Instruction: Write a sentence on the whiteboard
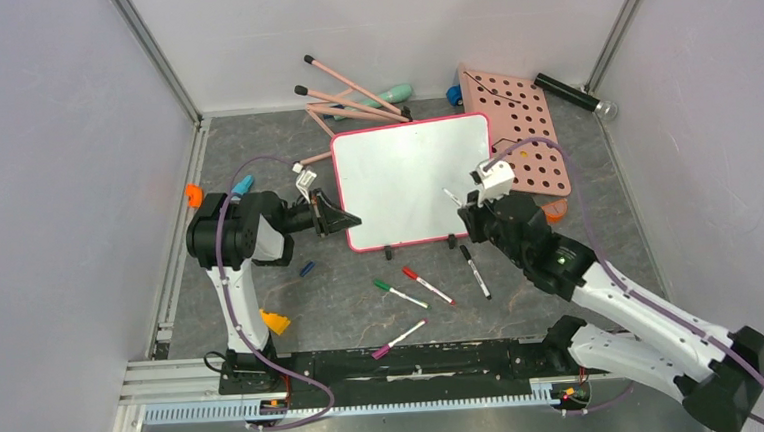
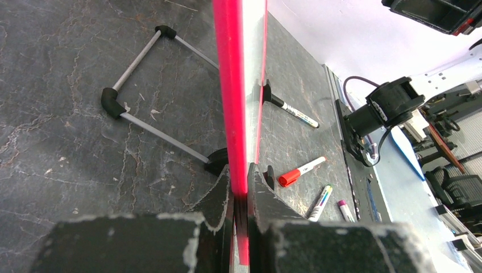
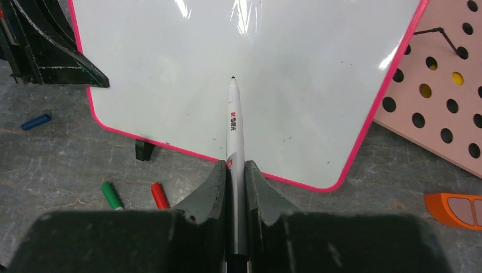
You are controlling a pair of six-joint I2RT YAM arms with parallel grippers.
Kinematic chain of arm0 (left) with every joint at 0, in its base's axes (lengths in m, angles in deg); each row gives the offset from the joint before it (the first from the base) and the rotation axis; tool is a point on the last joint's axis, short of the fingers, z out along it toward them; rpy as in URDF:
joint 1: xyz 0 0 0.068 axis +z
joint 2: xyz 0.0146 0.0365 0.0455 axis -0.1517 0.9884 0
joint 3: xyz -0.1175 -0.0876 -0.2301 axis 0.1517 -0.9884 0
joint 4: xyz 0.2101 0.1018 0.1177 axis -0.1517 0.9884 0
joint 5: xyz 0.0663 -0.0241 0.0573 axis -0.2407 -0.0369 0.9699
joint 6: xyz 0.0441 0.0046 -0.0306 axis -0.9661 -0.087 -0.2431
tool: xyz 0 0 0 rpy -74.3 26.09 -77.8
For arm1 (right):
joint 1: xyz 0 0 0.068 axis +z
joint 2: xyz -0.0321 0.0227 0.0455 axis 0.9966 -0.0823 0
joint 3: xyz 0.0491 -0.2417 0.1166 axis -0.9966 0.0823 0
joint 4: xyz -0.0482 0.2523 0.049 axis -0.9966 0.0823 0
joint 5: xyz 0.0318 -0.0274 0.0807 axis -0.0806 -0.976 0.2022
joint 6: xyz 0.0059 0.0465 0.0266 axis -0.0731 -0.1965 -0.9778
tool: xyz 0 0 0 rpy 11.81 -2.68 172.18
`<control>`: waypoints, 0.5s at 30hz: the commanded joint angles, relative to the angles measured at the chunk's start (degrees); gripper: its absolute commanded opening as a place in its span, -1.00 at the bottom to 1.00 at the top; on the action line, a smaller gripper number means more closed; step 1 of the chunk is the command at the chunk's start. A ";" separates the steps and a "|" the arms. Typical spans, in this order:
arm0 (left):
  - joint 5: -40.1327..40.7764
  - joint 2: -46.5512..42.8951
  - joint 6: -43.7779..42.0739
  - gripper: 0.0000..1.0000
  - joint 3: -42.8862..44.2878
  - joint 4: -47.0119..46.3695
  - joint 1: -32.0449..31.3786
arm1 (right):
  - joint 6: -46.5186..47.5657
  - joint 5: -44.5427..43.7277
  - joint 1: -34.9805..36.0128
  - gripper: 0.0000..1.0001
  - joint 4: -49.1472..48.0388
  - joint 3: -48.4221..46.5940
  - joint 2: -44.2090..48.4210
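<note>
The whiteboard (image 1: pixel 406 179) stands tilted on its two black feet at the table's middle, its white face blank; no sentence shows on it. My left gripper (image 1: pixel 343 221) is shut on the board's left pink rim (image 2: pixel 230 102), seen edge-on in the left wrist view. My right gripper (image 1: pixel 473 210) is shut on an uncapped white marker (image 3: pixel 235 131), whose dark tip points at the board's face (image 3: pixel 239 62) near its lower right part. I cannot tell whether the tip touches the board.
A pink pegboard (image 1: pixel 518 128) lies at the back right. Pink rods (image 1: pixel 345 93) lie behind the board. Loose markers lie in front: green (image 1: pixel 399 293), red (image 1: pixel 427 284), black (image 1: pixel 475 270), magenta (image 1: pixel 398 339). A blue cap (image 1: pixel 306 269) lies near the left arm. An orange object (image 3: pixel 455 207) lies at the right.
</note>
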 commanded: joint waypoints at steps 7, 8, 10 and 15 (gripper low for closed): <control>7.07 1.10 -13.41 -0.96 -2.68 -4.61 0.49 | -3.69 6.18 0.46 -1.00 -2.58 -17.37 -19.81; 7.79 0.72 -14.27 -0.96 -3.49 -4.61 0.46 | -3.69 6.29 0.79 -1.00 -2.67 -19.31 -21.61; 7.85 0.56 -14.68 -0.96 -3.69 -4.61 0.35 | -3.46 6.16 1.68 -1.00 -2.95 -23.03 -25.32; 6.39 1.73 -13.65 -0.96 -2.25 -4.61 0.33 | -2.33 3.68 5.78 -1.00 -2.91 -32.60 -34.16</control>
